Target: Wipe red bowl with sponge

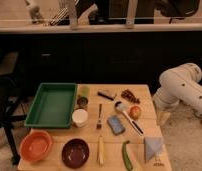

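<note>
The red bowl [36,145] sits upright at the near left corner of the table [144,96], with a dark maroon bowl [75,152] just beside it on its right and a green tray [48,125] just behind it; the sponge [116,124] lies flat near the middle of the table, well apart from the red bowl, with a white cup [80,118] and a fork-like utensil [99,116] between the 2. A long dark-handled tool [130,120] lies just right of the sponge, beside an orange fruit [135,112]; a pale folded cloth [154,148] rests at the near right corner. The gripper [163,118] hangs off the table's right edge, below the white arm [181,87]; its jaws stand wide and it has hold of nothing.

The step in hand looks to be the 1st of 2: fetching the sponge. To do it well, the gripper should come in from the right, high enough to pass over the fruit and the tool; descend straight onto the sponge; set its jaws across the pad's shorter side, so they close on the pad alone and not on the tool next to it; squeeze lightly, since a soft pad will likely squash. The cloth is the wrong thing to take; the maroon bowl is the wrong one to wipe. On the carry leftward, lifting over the cup and utensil should keep them from being knocked.
</note>
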Tool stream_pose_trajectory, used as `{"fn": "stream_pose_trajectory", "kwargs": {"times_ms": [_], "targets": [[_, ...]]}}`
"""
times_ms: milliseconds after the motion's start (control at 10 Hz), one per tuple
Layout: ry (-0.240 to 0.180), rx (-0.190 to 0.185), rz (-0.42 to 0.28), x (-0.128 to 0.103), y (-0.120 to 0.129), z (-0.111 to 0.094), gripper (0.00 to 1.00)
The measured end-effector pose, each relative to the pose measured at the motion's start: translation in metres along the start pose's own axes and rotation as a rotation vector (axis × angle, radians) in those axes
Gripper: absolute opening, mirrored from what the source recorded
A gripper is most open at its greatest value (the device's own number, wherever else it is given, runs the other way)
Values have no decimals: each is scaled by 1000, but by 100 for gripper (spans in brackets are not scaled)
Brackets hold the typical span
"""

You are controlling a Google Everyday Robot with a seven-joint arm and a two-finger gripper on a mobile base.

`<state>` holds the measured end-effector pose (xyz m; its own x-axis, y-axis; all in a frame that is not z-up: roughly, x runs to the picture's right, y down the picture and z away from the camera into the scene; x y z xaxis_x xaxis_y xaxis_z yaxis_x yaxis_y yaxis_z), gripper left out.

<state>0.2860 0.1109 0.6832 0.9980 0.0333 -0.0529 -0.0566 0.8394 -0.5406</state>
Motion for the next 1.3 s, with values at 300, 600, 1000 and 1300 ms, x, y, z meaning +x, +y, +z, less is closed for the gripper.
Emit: {"fn": "stream_pose_trajectory", "kwargs": {"times_ms": [300, 600, 1000, 1300], "targets": [[-17, 16, 56, 2, 0, -7, 80], [-52, 18, 190, -26, 4, -22, 80], [-94, -11, 314, -79, 14, -19, 80], [-71, -44, 389, -103, 20, 17, 80]]}}
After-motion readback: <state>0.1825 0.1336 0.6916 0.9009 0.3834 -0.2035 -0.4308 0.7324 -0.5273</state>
